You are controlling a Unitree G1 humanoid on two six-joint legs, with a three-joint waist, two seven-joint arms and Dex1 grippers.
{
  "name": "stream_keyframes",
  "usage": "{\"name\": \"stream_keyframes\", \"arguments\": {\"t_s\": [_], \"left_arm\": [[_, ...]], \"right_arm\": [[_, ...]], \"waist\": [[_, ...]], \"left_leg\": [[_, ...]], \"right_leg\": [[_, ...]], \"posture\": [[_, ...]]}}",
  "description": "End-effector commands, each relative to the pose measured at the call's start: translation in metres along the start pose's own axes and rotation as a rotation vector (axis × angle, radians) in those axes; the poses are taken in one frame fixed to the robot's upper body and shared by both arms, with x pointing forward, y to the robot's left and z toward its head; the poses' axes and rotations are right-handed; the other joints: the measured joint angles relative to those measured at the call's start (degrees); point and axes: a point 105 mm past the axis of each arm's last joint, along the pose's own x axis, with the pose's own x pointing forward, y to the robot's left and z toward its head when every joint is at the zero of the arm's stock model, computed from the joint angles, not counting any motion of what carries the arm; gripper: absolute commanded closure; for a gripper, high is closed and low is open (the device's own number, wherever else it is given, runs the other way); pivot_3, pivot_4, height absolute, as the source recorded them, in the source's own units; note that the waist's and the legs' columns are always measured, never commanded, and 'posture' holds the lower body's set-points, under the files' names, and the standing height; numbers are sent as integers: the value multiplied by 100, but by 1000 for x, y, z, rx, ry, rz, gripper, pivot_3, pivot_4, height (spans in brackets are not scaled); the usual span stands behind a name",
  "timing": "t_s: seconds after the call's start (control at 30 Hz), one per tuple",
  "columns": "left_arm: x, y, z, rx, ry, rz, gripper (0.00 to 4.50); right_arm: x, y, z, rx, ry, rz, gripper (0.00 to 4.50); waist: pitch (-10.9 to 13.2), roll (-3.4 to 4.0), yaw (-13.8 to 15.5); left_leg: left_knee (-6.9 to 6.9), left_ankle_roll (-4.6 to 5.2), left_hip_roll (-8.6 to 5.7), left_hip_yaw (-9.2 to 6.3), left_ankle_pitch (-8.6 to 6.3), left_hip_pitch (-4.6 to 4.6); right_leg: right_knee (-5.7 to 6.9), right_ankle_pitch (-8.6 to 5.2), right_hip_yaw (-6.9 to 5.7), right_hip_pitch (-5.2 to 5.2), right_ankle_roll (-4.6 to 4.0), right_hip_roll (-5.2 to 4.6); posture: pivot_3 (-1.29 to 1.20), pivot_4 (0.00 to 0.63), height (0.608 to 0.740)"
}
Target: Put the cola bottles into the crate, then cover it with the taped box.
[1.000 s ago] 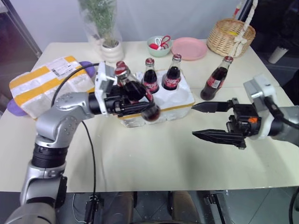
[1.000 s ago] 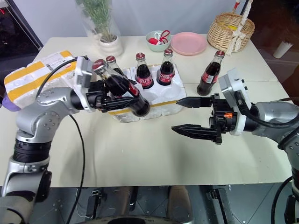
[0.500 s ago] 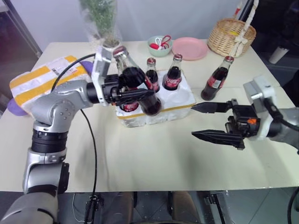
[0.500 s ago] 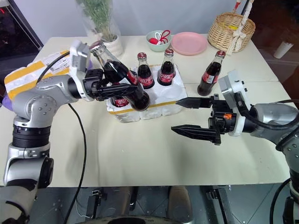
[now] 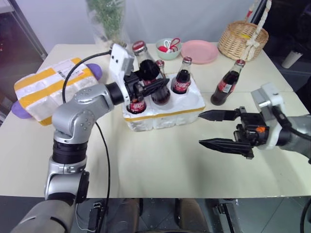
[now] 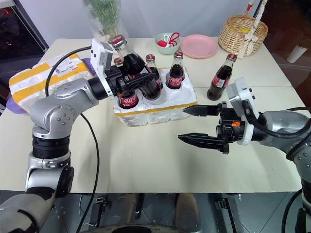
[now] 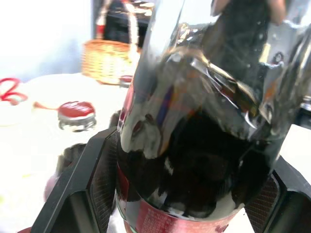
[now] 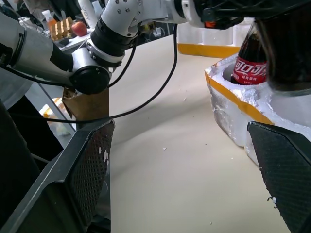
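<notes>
Taped box (image 5: 51,90) at 9 o'clock, untouched. Crate (image 5: 165,109) mid-table with three cola bottles seated. Left gripper (image 5: 148,87) grasping a tilted bottle (image 5: 148,73) over the crate; next: upright it, lower into free well. Right gripper (image 5: 218,130) spread, empty, at 3 o'clock. One bottle (image 5: 226,83) stands at 2 o'clock

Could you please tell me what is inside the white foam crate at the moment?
Three cola bottles stand in the crate: one front left and two at the back. The left tool holds a fourth bottle tilted above it, covering some wells, so their contents cannot be seen.
</notes>
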Motion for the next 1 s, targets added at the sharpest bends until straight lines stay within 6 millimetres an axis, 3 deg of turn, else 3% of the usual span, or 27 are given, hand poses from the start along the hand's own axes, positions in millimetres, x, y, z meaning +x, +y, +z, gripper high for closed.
{"name": "stream_keyframes", "arguments": {"t_s": [0.03, 0.3, 0.4, 0.53, 0.63, 0.77, 1.0], "left_arm": [[-1, 3, -8, -2, 60, 58, 1716], [0, -20, -33, 15, 263, -21, 1716], [3, -14, -37, 3, 266, 21, 1716], [8, -9, -30, -36, 187, 47, 1716], [6, -17, -26, -76, 145, -11, 1716], [-2, -32, -21, -80, 102, -114, 1716], [-26, -38, -6, -42, 52, -219, 1716]], "right_arm": [[-1, 5, 8, -50, -21, 4, 0], [-3, 4, 9, -51, -25, -16, 0], [-2, 5, 9, -51, -31, -22, 0], [-2, 5, 8, -50, -37, -34, 0], [-2, 5, 8, -51, -37, -39, 0], [-2, 5, 10, -54, -39, -42, 0], [-2, 3, 9, -51, -40, -41, 0]], "waist": [[0, 0, 2], [-6, 4, -11], [-9, 5, -6], [-10, 3, -2], [-11, 3, -1], [-11, 3, 1], [-11, 3, -6]], "left_leg": [[0, 0, 0, 0, 0, 0], [0, 0, 0, 1, 0, 2], [0, 0, 0, 0, 0, 5], [-4, 0, 0, 1, -1, 30], [-9, 0, 0, 1, -1, 42], [-15, 0, 0, 2, -1, 47], [-18, 0, 1, 2, -1, 47]], "right_leg": [[0, 0, 0, 0, 0, 0], [-1, 0, 0, 3, 1, 0], [-2, -1, 0, 8, 1, 0], [-9, -1, 0, 36, 2, -1], [-11, -2, 0, 45, 1, -1], [-12, -3, 0, 47, 1, -1], [-13, -3, 0, 45, 0, -1]], "posture": [[0, 150, 737], [0, 150, 737], [0, 150, 737], [0, 150, 737], [0, 150, 737], [0, 150, 737], [0, 150, 737]]}}
